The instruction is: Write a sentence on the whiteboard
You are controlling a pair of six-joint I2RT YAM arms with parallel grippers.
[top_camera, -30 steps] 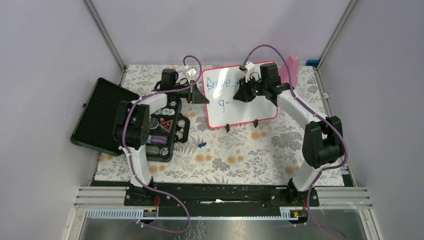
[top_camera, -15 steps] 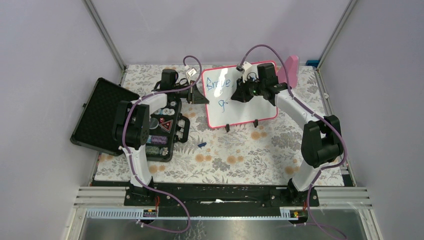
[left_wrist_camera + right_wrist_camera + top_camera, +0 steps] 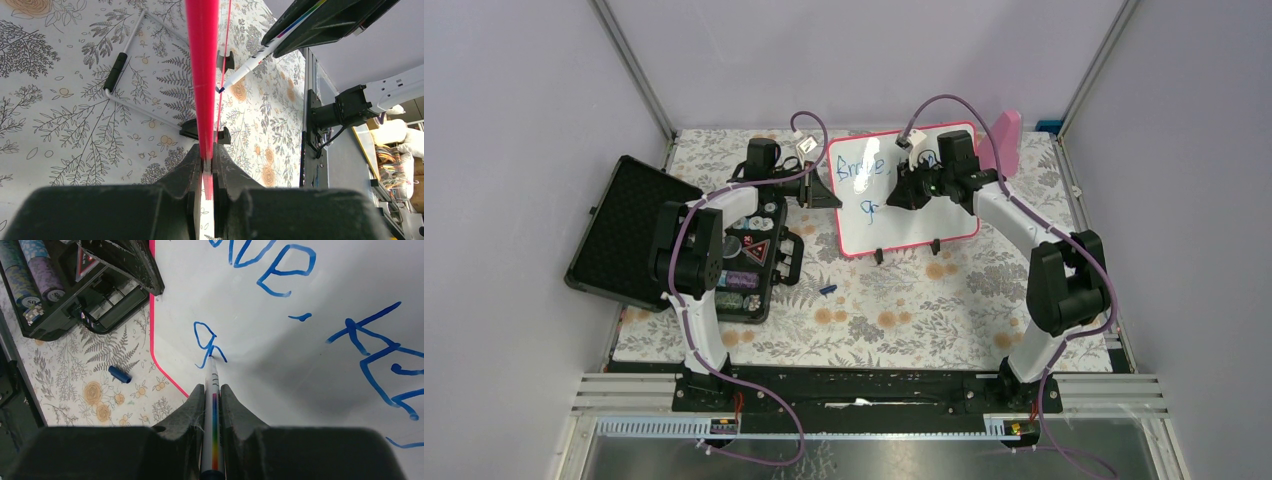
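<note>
The whiteboard [image 3: 914, 228], white with a thin red-pink frame, stands tilted on two small black feet at the back of the table. My left gripper [image 3: 830, 194] is shut on its left frame edge [image 3: 202, 75]; the fingers [image 3: 192, 165] pinch the red rim. Over the board's face, my right gripper [image 3: 894, 196] is shut on a white marker [image 3: 213, 377] with a rainbow stripe. The marker's tip touches the board [image 3: 310, 365] at a blue "g". The sentence [image 3: 280, 275] shows blue lettering on an upper line, with the "g" [image 3: 206, 342] starting a second line below it.
A blue marker cap [image 3: 828, 290] lies on the floral cloth in front of the board. An open black case [image 3: 634, 235] with poker chips sits at the left. A pink paddle-shaped object [image 3: 1004, 135] stands behind the board's right corner. A wire stand [image 3: 117, 72] props the board's back.
My right gripper has moved only very slightly at the board with the marker, and the "g" on the second line has gained strokes. The left gripper has kept its hold.
</note>
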